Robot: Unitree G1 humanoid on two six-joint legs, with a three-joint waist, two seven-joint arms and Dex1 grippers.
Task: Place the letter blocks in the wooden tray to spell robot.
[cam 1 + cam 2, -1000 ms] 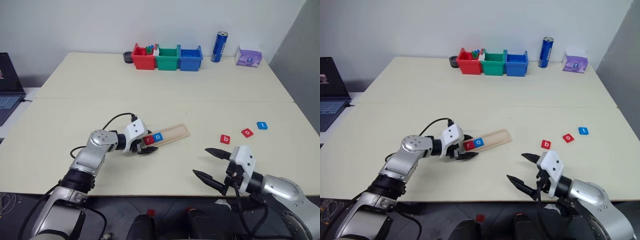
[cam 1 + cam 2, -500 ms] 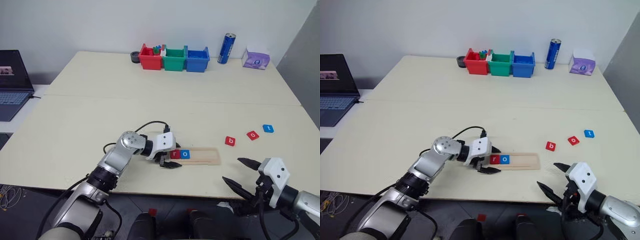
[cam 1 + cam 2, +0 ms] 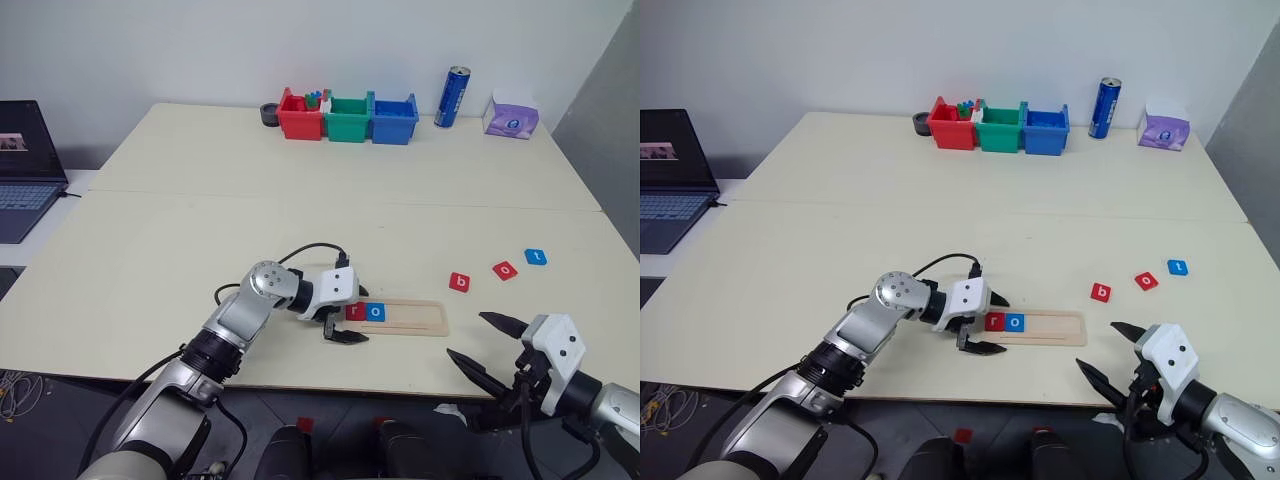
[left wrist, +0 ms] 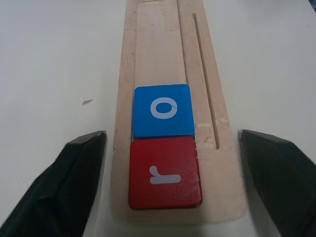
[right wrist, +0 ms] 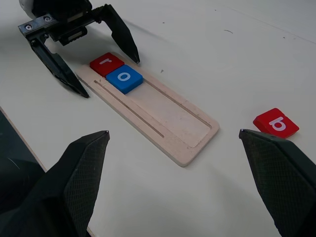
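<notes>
The left pincer (image 3: 345,321) has just sprung apart, letting go of the long pale wooden tray (image 3: 410,317), which now lies square along the cream desk (image 3: 150,240) edge instead of slanted. Red "r" block (image 4: 165,171) and blue "o" block (image 4: 163,109) sit touching at its near end. The right pincer (image 3: 492,343) waits spread wide, empty; red "b" block (image 3: 459,282) lies nearest, probably next.

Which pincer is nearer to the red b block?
Right. The right pincer hangs open past the table's near edge, just below the b block; the left pincer straddles the tray's near end.
</notes>
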